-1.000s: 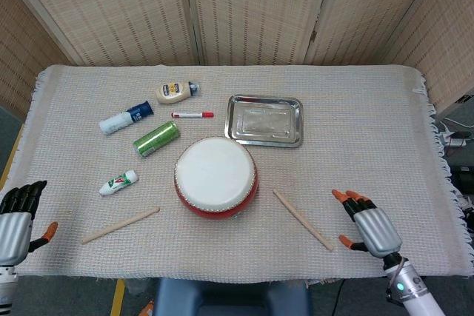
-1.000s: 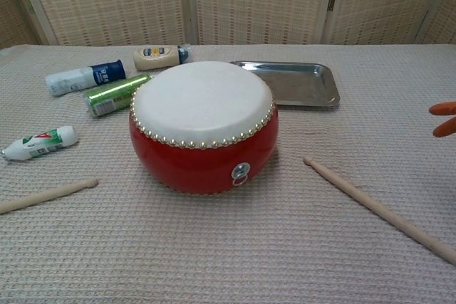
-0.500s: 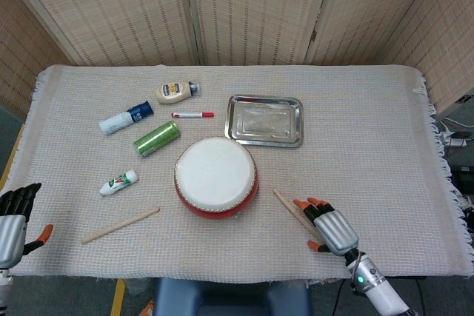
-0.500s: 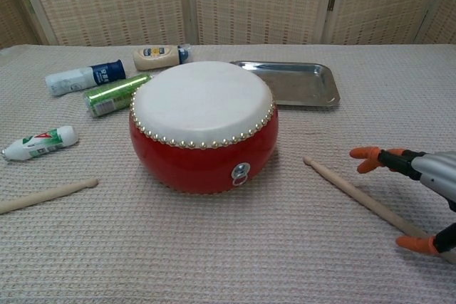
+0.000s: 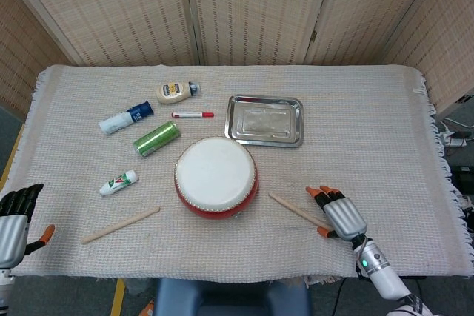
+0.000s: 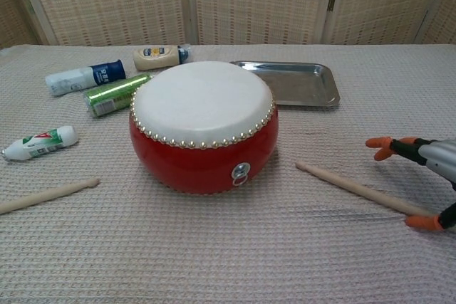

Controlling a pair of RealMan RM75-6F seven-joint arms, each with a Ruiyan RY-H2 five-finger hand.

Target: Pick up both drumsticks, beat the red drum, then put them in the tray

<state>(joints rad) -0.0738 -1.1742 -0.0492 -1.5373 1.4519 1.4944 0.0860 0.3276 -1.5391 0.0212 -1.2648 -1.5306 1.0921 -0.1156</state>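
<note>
The red drum (image 5: pixel 216 175) (image 6: pixel 203 127) with its white skin stands at the table's middle front. One drumstick (image 5: pixel 298 211) (image 6: pixel 356 188) lies right of the drum. My right hand (image 5: pixel 337 213) (image 6: pixel 427 179) is over its outer end with fingers spread, and the thumb tip touches the stick without closing round it. The other drumstick (image 5: pixel 120 225) (image 6: pixel 46 196) lies left of the drum. My left hand (image 5: pixel 15 216) hovers open at the table's left front corner, well away from that stick. The steel tray (image 5: pixel 265 120) (image 6: pixel 313 94) sits empty behind the drum.
Left of the drum lie a white tube (image 5: pixel 118 182), a green can (image 5: pixel 156 138), a blue and white bottle (image 5: pixel 126 118), a cream bottle (image 5: pixel 176 92) and a red marker (image 5: pixel 192 115). Wicker screens stand behind the table.
My right hand came in from the right onto the right drumstick's outer end. That stick has turned, lying flatter across the table. The left hand barely moved.
</note>
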